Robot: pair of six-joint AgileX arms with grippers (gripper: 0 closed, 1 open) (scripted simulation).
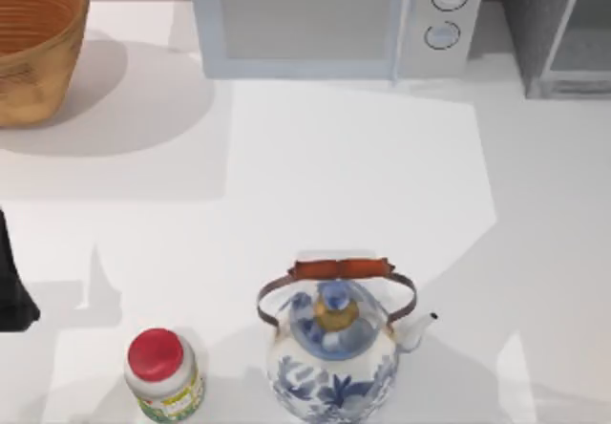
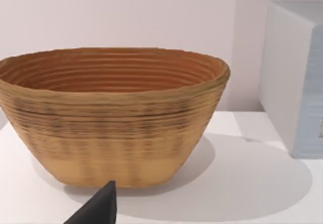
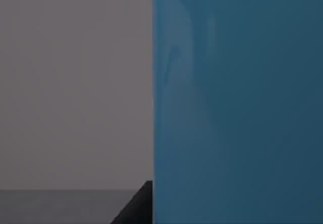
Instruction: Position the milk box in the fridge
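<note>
While my right hand's own camera looks almost straight into the milk box (image 3: 237, 103), its sky-blue side stands very close in front of that hand, with a plain grey surface behind it and a dark finger (image 3: 139, 209) of the hand just beside the carton's edge. Whether this hand is pinching the carton or merely next to it, I cannot tell.

My left arm (image 1: 14, 281) is parked at the left edge of the white desk (image 1: 334, 176). One dark finger (image 2: 98, 209) of my left hand shows in its wrist camera, and I cannot tell whether that hand is spread or pressed together. Just ahead of this hand stands a woven basket (image 2: 113, 115), upright on the desk, and past it, off to one side, is the pale side of the microwave (image 2: 298, 77).

From above, the near edge of the desk carries a red-capped white jar (image 1: 162, 376) and, beside it, a blue-and-white kettle (image 1: 334, 357) with a brown-wrapped handle, the two apart. Farther back the basket sits in the left rear corner, the light-grey microwave with two round knobs stands along the rear, and the fridge (image 1: 558, 32) stands in the right rear corner, dark grey with a pale door frame.
</note>
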